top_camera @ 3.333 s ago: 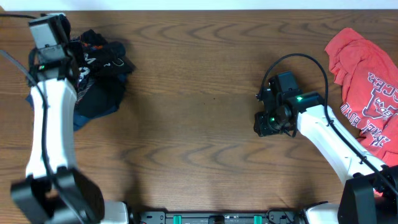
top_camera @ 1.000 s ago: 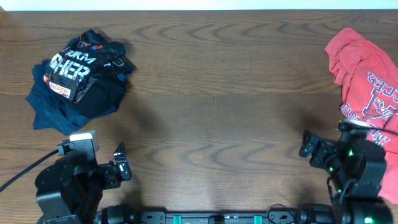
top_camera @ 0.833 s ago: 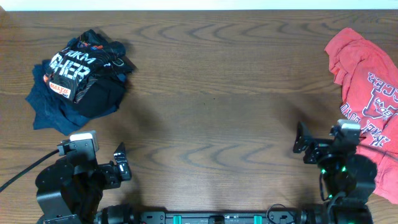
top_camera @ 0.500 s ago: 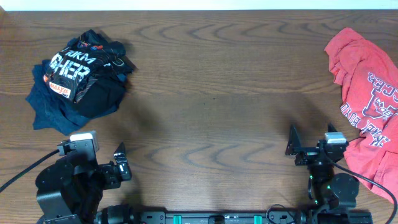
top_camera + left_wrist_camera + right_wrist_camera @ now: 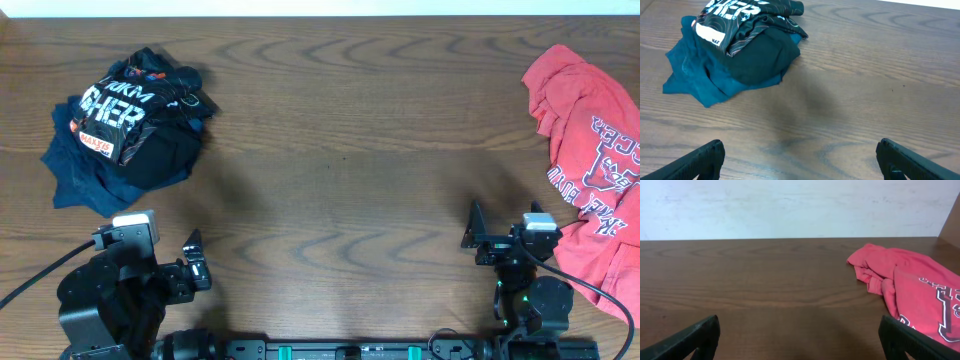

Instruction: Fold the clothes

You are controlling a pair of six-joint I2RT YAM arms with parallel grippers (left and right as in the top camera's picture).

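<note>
Black jersey (image 5: 120, 110) lay bunched on a blue garment (image 5: 70, 170), well ahead and left of the left jaws; a red shirt (image 5: 590, 150) lay ahead-right of the right jaws. Both pairs stood spread, empty. Folding well probably meant spreading one garment flat on the surface (image 5: 340, 150) first.

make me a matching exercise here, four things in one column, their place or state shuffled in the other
1. black sports jersey with white lettering
2. crumpled red t-shirt with printed lettering
3. dark blue cloth garment
4. left end effector

A. open, holding nothing
B. far right side
C. top of the left pile
D. underneath the jersey

Pairs: 1-C, 2-B, 3-D, 4-A
</note>
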